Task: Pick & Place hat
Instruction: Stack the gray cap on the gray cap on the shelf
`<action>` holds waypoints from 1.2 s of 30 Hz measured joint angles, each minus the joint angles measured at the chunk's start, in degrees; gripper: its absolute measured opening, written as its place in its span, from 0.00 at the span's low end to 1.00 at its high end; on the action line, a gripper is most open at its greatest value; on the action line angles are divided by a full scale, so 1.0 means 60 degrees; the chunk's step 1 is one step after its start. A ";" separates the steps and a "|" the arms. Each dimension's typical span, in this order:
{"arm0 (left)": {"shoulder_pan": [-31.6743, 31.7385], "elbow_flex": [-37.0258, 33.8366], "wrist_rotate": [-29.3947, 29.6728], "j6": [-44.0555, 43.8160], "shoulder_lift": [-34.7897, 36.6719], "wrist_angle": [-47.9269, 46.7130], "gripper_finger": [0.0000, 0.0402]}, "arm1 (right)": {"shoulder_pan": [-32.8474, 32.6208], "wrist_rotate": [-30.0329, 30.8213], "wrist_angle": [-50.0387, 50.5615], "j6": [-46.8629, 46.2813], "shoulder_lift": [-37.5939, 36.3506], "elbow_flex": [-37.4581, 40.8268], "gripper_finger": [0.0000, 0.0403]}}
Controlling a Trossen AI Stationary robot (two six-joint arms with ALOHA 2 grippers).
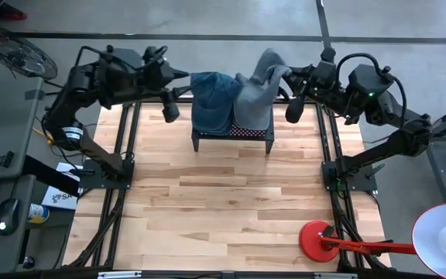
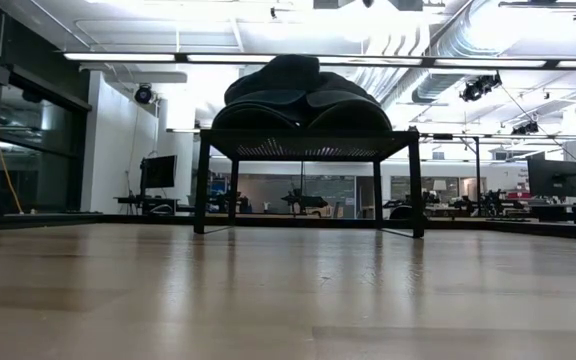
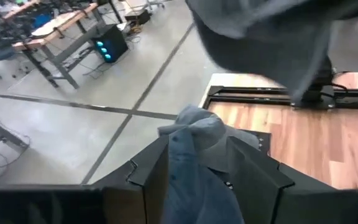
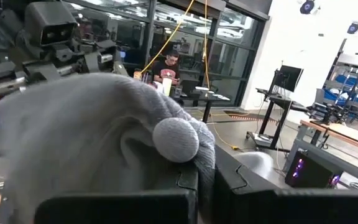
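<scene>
A blue hat point(image 1: 214, 101) and a grey hat point(image 1: 255, 97) lie draped side by side over a small black stand point(image 1: 231, 136) at the table's far middle. In the low view they heap darkly on the stand's top point(image 2: 308, 145). My left gripper point(image 1: 186, 76) is at the blue hat's left far edge, opening to let it go. My right gripper point(image 1: 291, 74) is at the grey hat's right far part, shut on it. The grey hat has a rounded fold point(image 4: 176, 140). My left gripper point(image 3: 197, 177) is letting go of a bunched fold of the blue hat point(image 3: 194, 134) between its two fingers, coming level from the table's left; the rest of the hat lies on the stand. My right gripper point(image 4: 213, 183) pinches the grey hat's cloth beside the rounded fold, coming from the table's right. That end point(image 1: 273, 66) is raised, and the rest drapes over the stand.
The wooden table top point(image 1: 223, 209) spreads bare from the stand toward the near edge. A red round base with a red bar point(image 1: 316, 240) sits at the near right corner. Black frame rails point(image 1: 126, 155) run along both sides.
</scene>
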State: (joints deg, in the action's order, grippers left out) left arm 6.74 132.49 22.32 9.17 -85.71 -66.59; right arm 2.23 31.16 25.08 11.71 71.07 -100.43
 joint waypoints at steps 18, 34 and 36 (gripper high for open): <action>0.0000 0.0004 0.0084 -0.0073 0.0543 -0.0804 0.39 | 0.1356 -0.0184 0.1596 -0.3345 0.0721 -0.0002 0.00; 0.0000 0.0000 0.0044 -0.0109 0.0543 -0.0932 0.39 | 0.1466 0.0313 0.3433 -0.6045 0.0765 -0.0002 0.00; 0.0000 0.0000 0.0044 -0.0113 0.0543 -0.0928 0.39 | 0.1466 0.0312 0.3653 -0.6260 0.0796 -0.0002 0.00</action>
State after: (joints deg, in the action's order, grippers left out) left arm 6.74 132.49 22.59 8.49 -82.46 -72.16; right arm 11.03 33.04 47.00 -25.85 75.85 -100.44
